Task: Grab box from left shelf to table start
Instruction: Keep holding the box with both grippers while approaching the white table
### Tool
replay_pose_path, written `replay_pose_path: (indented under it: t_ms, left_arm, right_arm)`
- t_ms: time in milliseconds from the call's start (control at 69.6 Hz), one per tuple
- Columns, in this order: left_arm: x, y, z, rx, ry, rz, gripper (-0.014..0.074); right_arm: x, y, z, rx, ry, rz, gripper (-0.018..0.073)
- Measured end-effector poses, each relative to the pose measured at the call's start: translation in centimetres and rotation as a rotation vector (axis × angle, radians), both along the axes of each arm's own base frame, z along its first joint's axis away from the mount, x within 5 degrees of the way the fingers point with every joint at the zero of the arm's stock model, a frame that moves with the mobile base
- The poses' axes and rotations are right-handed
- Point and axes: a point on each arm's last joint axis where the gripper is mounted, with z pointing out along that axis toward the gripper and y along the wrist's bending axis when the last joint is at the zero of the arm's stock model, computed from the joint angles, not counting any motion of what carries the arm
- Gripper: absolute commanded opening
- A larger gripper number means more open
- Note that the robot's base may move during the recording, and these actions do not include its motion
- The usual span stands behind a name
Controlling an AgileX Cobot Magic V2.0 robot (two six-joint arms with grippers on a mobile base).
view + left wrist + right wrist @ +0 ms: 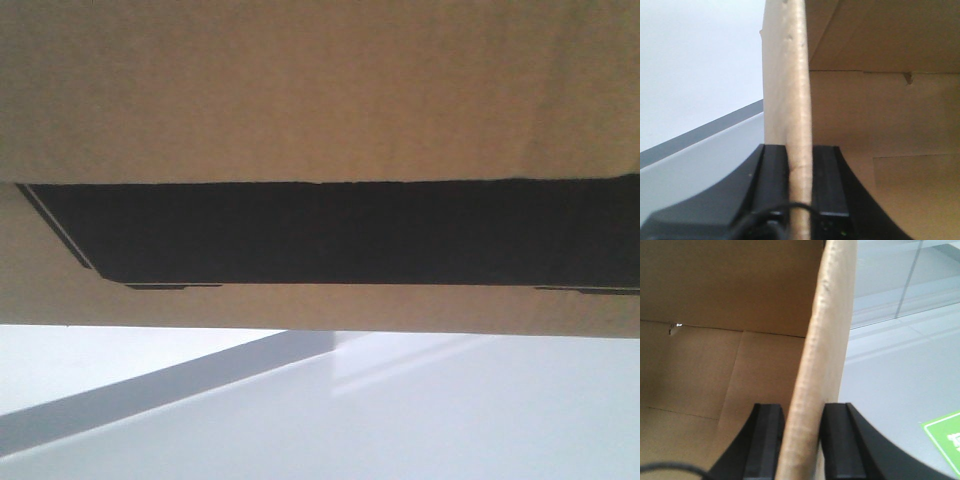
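Observation:
The brown cardboard box point(320, 90) fills the upper part of the front view, its black printed panel point(350, 235) running across the middle. Below it lies the white floor point(420, 420); I cannot tell whether the box touches it. My left gripper point(799, 150) is shut on the box's left wall point(790, 75), one black finger point(772, 175) outside and one inside. Over on the right wall point(827, 340), my right gripper point(805, 412) is shut in the same way. The box's bare inside point(715, 360) is open to both wrist views. The left shelf is out of view.
A grey band point(150, 395) slants across the white surface under the box. Outside the box, the right wrist view has pale grey floor point(890, 370) with a green marker point(945, 440) at the lower right. A dark strip point(700, 132) crosses the left wrist view.

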Motion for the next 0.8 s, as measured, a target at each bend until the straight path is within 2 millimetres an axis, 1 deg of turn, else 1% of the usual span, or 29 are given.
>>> replay_pose_path:
  t_ms: [158, 805]
  left_arm:
    - [0.34, -0.17, -0.19, 0.003, 0.013, -0.001, -0.0097]
    - [0.33, -0.18, -0.19, 0.001, 0.014, -0.001, -0.0097]
  right_arm:
    - [0.10, -0.05, -0.05, -0.006, 0.005, -0.004, 0.0056]
    - [0.17, -0.05, -0.07, -0.008, 0.007, -0.005, 0.0056]
